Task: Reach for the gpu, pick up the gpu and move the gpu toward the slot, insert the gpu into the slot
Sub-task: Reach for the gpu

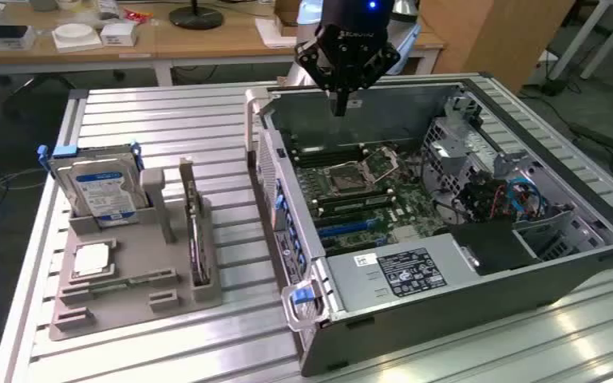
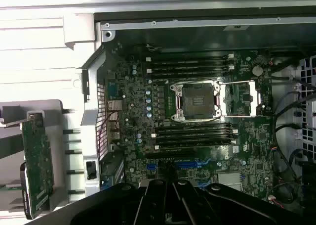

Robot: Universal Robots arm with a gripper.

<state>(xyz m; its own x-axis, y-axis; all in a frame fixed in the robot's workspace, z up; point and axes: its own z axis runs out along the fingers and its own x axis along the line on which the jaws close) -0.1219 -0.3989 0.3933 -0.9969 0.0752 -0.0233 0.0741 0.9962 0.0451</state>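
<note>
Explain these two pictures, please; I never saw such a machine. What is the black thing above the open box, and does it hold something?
The black thing is the gripper of a robot arm; it is shut and holds nothing. One picture comes from a camera off the arm, the other from a camera on the wrist, looking into the open grey computer case at its green motherboard. The case lies on a ribbed metal table. On the exterior view's left, a grey plastic holder keeps a boxy hard drive with a blue-white label and the gpu, a thin dark card standing on edge.
</note>
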